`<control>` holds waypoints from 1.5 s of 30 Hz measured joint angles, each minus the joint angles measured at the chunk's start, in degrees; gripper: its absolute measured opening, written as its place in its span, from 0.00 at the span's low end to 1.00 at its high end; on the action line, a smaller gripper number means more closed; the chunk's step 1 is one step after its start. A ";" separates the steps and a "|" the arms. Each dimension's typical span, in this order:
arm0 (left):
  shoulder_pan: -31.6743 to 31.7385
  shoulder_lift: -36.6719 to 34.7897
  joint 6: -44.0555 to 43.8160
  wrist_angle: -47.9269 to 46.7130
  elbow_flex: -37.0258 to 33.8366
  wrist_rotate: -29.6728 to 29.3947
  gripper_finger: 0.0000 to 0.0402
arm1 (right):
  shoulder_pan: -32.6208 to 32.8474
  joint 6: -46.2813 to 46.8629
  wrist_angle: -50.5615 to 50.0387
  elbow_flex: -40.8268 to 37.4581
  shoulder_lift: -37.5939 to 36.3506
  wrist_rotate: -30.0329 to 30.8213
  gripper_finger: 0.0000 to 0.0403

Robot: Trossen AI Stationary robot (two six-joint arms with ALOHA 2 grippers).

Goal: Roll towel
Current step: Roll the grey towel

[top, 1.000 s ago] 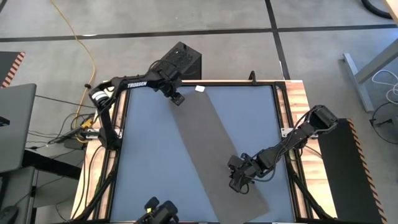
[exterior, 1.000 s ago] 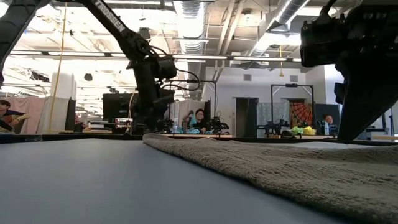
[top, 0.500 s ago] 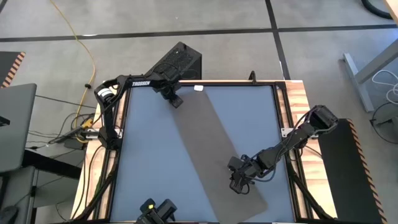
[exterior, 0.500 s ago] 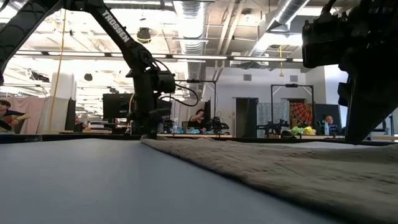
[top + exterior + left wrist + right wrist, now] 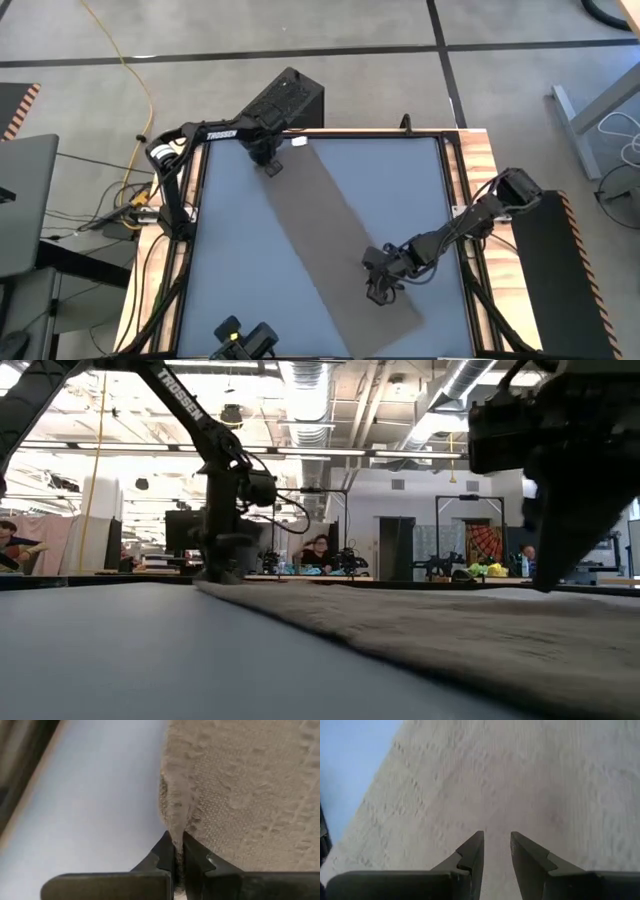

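Observation:
The taupe towel [image 5: 335, 240] lies flat as a long strip, slanting from the table's far left to its near right. Its small white tag [image 5: 298, 142] sits at the far end. My left gripper [image 5: 270, 166] is shut on the towel's far left corner. My right gripper [image 5: 377, 292] stands over the towel's near part, pointing steeply down. In the right wrist view its fingers [image 5: 472, 847] are parted, with only towel pile [image 5: 520, 780] below the gap. My left gripper pinches a small raised ridge of the towel's edge [image 5: 176, 831] between its two fingertips, at the far left corner. The fingers come from above, pointing steeply down. The cloth puckers up into the jaws; the rest of the towel [image 5: 240, 785] lies on the table. My right gripper has its open fingertips low over the towel; I cannot tell whether they touch it.
The blue-grey table top [image 5: 230, 260] is bare to the left of the towel and at the far right. Wooden rails [image 5: 478, 180] frame the table. A black box [image 5: 290, 100] stands beyond the far edge. In the low view, people and equipment show in the room behind.
My left gripper has tipped further downward, shut on the towel's far left corner and gone a little toward the table's left edge. The towel's far end, with its tag, has slid left along the table. The near part under my right gripper has barely shifted.

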 joint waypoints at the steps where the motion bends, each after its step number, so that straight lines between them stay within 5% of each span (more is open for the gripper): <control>1: 0.05 -0.73 0.48 -0.37 0.09 -2.10 0.00 | -0.84 -1.07 0.00 0.00 0.00 -0.35 0.30; 5: 0.48 -2.37 2.54 -3.53 0.20 -7.81 0.00 | -4.38 -4.04 0.04 0.00 0.00 -2.13 0.30; 14: 2.30 -2.92 1.54 -4.87 0.04 -9.85 0.01 | -11.57 -8.13 0.50 0.00 0.00 -12.80 0.30; 20: 2.43 -2.94 3.01 -10.74 0.15 -13.91 0.14 | -14.77 -10.70 -0.08 0.00 0.00 -23.02 0.30; 29: 2.41 -8.88 -0.12 -12.95 0.37 -15.77 0.38 | -14.84 -10.77 -0.21 0.00 0.00 -24.49 0.30; 36: 2.40 -18.35 -0.54 -11.92 0.44 -15.88 0.44 | -15.19 -10.04 -2.97 0.00 -3.91 -24.64 0.30; 38: 2.10 -21.38 -1.81 -11.29 0.42 -11.86 0.44 | -15.19 -9.00 -3.34 0.00 -6.03 -24.20 0.30; 45: -6.45 -32.40 -5.04 -0.40 -5.35 17.28 0.44 | -12.03 -5.92 -1.38 0.02 -12.77 -18.24 0.30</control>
